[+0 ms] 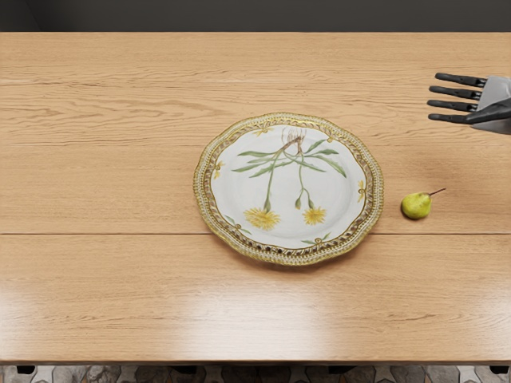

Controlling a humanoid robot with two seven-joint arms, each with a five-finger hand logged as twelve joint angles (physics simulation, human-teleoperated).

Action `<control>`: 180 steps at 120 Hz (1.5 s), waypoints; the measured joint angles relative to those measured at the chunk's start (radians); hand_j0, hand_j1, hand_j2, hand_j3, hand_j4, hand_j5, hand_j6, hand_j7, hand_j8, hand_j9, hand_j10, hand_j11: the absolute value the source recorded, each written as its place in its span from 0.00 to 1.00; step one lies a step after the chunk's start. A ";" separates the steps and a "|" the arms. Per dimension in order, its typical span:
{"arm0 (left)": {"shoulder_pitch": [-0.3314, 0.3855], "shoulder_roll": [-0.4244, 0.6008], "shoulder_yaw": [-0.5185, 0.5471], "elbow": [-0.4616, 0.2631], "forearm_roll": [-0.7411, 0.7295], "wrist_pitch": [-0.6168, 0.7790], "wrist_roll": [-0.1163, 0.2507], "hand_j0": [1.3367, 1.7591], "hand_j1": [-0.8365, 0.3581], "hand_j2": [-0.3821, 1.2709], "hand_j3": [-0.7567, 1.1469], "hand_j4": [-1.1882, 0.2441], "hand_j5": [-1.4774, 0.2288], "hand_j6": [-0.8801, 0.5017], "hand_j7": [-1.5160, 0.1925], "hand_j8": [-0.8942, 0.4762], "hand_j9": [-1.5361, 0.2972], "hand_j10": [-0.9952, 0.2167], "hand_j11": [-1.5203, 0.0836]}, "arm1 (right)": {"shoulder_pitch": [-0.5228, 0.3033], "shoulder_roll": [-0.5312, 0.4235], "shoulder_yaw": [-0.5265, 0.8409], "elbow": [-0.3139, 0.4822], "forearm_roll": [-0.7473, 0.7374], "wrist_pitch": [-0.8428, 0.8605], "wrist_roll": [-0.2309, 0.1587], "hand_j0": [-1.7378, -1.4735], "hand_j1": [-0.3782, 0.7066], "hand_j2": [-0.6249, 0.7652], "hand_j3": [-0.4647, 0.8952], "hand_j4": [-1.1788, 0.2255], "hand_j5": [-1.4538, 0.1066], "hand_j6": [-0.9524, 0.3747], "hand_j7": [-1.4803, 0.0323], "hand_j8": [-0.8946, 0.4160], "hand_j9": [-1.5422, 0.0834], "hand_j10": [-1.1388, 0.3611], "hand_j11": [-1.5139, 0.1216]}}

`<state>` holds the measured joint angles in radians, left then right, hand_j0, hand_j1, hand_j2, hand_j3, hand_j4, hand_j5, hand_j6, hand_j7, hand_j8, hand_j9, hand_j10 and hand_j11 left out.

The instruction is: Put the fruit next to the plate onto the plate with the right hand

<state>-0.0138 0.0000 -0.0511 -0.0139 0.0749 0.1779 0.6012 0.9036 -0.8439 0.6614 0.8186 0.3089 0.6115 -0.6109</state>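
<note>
A small yellow-green pear (416,205) with a thin stem lies on the table just right of the plate (209,187), apart from its rim. The plate is white with painted yellow flowers and a gold lattice border, and nothing lies on it. My right hand (459,99) comes in from the right edge, above and to the right of the pear, well clear of it. Its dark fingers (457,79) are stretched out to the left and hold nothing. The left arm does not show.
The wooden table (120,159) spans the whole view, with its front edge near the bottom. A dark wall runs behind the far edge.
</note>
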 joint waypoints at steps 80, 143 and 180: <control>0.000 0.000 0.000 0.000 0.000 0.000 0.000 0.76 0.99 0.23 0.40 0.83 0.87 0.63 0.89 0.65 0.84 0.82 0.95 | -0.041 -0.160 0.107 0.544 -0.503 0.000 0.000 0.30 0.06 0.45 0.34 0.82 0.91 0.70 0.95 0.66 0.92 0.74 0.90; 0.000 0.000 0.000 0.000 0.000 0.000 0.000 0.76 0.99 0.23 0.40 0.83 0.87 0.63 0.89 0.65 0.84 0.82 0.95 | -0.177 -0.158 0.086 0.859 -0.953 -0.357 0.000 0.30 0.06 0.45 0.34 0.81 0.90 0.69 0.95 0.65 0.92 0.73 0.90; 0.000 0.000 0.000 0.000 0.000 0.000 0.000 0.76 0.99 0.23 0.40 0.83 0.87 0.63 0.89 0.65 0.84 0.82 0.95 | -0.196 -0.092 0.015 0.864 -1.152 -0.529 0.000 0.30 0.06 0.45 0.34 0.81 0.91 0.69 0.95 0.66 0.92 0.74 0.90</control>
<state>-0.0138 0.0000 -0.0511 -0.0139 0.0749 0.1779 0.6012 0.7073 -0.9356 0.6763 1.6825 -0.8435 0.0828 -0.6109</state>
